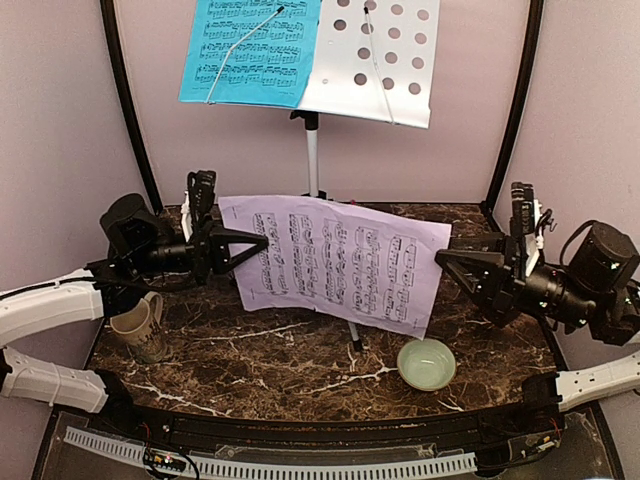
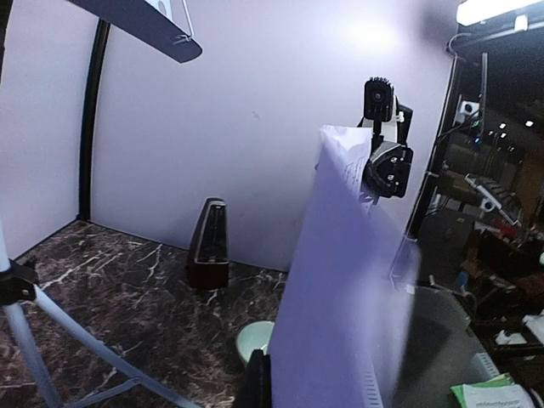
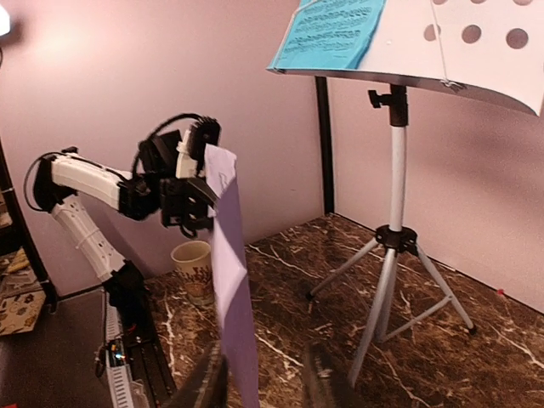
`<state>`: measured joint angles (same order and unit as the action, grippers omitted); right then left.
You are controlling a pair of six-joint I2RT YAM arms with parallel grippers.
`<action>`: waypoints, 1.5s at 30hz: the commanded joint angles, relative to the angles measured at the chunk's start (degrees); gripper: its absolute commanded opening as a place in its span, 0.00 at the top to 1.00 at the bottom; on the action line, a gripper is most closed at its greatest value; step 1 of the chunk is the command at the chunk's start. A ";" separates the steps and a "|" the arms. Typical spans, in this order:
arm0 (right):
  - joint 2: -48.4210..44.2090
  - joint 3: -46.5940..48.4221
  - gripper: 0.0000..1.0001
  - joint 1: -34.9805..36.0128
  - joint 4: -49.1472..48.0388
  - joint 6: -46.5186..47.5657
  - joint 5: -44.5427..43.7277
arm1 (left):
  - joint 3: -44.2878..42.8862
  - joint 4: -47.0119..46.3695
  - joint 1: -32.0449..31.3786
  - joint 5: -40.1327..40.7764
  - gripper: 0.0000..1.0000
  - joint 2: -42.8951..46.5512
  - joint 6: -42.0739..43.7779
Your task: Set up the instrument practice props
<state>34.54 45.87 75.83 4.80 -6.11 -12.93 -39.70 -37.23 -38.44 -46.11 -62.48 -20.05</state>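
The lilac music sheet (image 1: 340, 262) hangs in the air between both arms, above the table. My left gripper (image 1: 262, 240) is shut on its left edge; in the left wrist view the lilac music sheet (image 2: 340, 289) fills the space beside my dark finger (image 2: 255, 382). My right gripper (image 1: 441, 258) stands at the right edge with its jaws apart. The lilac music sheet (image 3: 229, 280) passes between them, close to the left finger (image 3: 204, 387) and apart from the right one. The blue music sheet (image 1: 250, 50) lies on the left half of the music stand's perforated desk (image 1: 385, 60). The metronome (image 2: 209, 246) stands by the right wall.
A beige mug (image 1: 138, 325) stands at the near left and a pale green bowl (image 1: 427, 363) at the near right. The stand's tripod legs (image 3: 393, 255) spread over the back middle of the marble table (image 1: 250, 350). Walls close in the back and sides.
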 commanded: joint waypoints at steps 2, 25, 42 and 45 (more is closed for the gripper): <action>-0.13 0.91 0.44 0.37 8.66 -3.00 -16.12 | -9.88 30.24 0.19 4.80 1.00 5.48 18.26; 34.05 32.40 0.06 0.53 29.14 9.46 -4.36 | -28.83 72.41 -9.80 8.26 1.00 -2.33 37.40; 46.49 43.67 0.67 3.71 39.43 10.60 3.25 | -36.04 75.51 -14.83 11.88 1.00 -6.52 39.46; 47.10 44.61 0.91 4.05 40.66 8.97 2.07 | -35.86 73.82 -14.91 12.79 0.99 -6.27 38.71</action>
<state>81.25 87.83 79.00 43.35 4.62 -10.31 -74.02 37.08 -53.06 -34.70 -69.41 18.04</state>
